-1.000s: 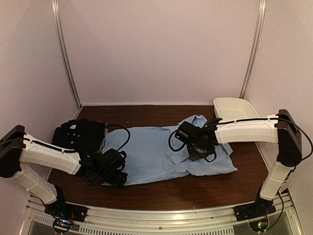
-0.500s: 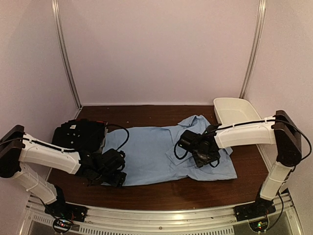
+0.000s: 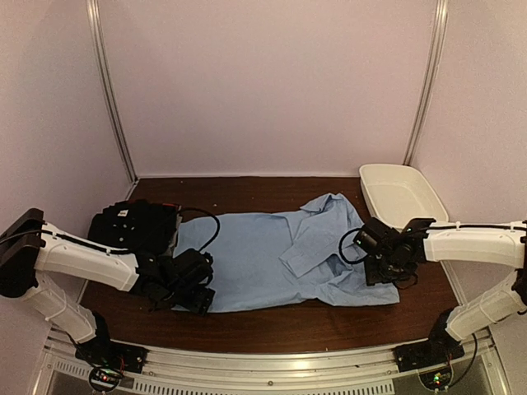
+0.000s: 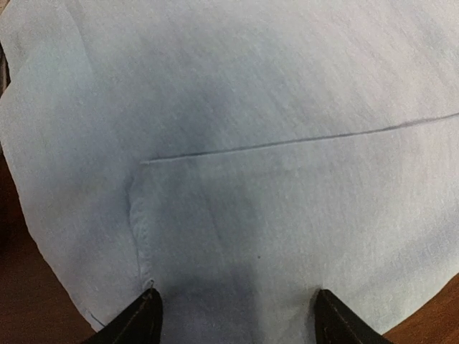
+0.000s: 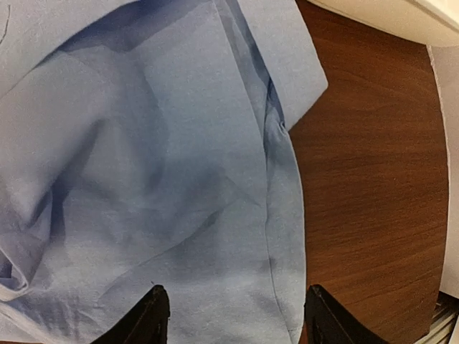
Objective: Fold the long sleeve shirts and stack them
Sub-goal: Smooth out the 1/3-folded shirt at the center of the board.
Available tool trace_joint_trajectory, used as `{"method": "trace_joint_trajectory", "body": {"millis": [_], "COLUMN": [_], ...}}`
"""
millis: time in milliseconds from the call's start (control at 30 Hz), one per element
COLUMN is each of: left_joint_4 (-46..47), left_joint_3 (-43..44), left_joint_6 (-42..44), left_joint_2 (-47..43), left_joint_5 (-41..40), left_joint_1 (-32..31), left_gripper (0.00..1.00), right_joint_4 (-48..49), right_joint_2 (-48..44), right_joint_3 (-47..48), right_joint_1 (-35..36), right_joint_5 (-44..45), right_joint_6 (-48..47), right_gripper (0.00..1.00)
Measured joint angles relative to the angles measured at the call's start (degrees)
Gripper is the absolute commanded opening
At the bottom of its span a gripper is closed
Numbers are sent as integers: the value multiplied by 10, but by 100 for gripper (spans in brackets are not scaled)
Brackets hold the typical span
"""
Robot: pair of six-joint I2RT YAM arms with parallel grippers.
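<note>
- I have the collared shirt (image 3: 263, 259) lying across the middle of the table (image 3: 247, 191), collar end to the right.
- The second shirt (image 3: 136, 226) lies at the left, just beside the collared shirt's left edge.
- The tub (image 3: 399, 193) stands in the far right corner, behind the collar end and apart from it.
- My left gripper (image 3: 191, 295) is over the shirt's near left corner, in front of the second shirt.
- My right gripper (image 3: 387, 265) is over its right end, in front of the tub.
</note>
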Motion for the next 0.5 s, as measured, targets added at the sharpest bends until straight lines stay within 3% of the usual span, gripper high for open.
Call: {"method": "trace_joint_trajectory", "body": {"millis": [500], "left_joint_4": [2], "left_joint_3": [0], "left_joint_6": [9], "left_joint_2": [0], "left_joint_5": [5], "left_joint_1": [3], "left_gripper": [74], "right_joint_4": [23], "right_joint_2": [-80], "right_joint_3": [-82], "right_joint_1": [-28], "right_joint_5": [-56], "right_joint_6": [56], "right_gripper": [60]}}
